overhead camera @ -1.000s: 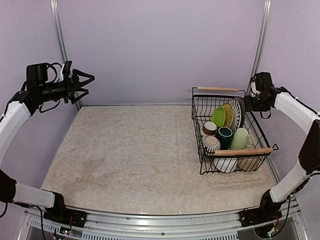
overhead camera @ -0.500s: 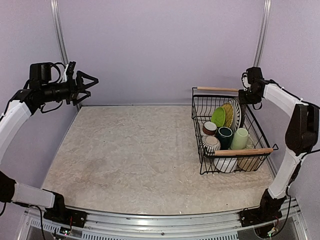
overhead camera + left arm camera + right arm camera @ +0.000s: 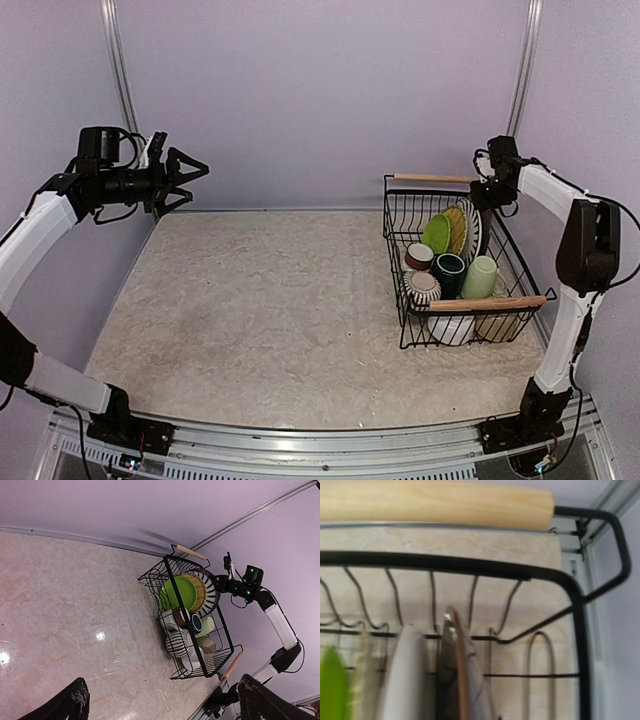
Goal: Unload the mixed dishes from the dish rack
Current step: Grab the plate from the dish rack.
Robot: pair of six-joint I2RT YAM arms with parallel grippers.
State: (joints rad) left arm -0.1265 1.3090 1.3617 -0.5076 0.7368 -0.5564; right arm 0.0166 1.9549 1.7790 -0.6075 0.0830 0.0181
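Dish rack (image 3: pixel 392 215) at right of top view, lime-green plate (image 3: pixel 436 233) and dark teal mug (image 3: pixel 449 268) inside; white bowl (image 3: pixel 452 328) half hidden behind near wooden handle (image 3: pixel 487 302); left gripper (image 3: pixel 197 183) upper left, jaws wide, empty; right gripper (image 3: pixel 482 190) at rack's far corner, fingers outside its wrist frame, opening indiscernible; plate edges there blurred.

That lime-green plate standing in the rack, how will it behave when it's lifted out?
The lime-green plate looks like glazed crockery: probably stiff, slick and breakable. It stands on edge in the dish rack beside the yellowish plate, so lifting may knock that neighbour. Being round, it could roll if set on its rim.
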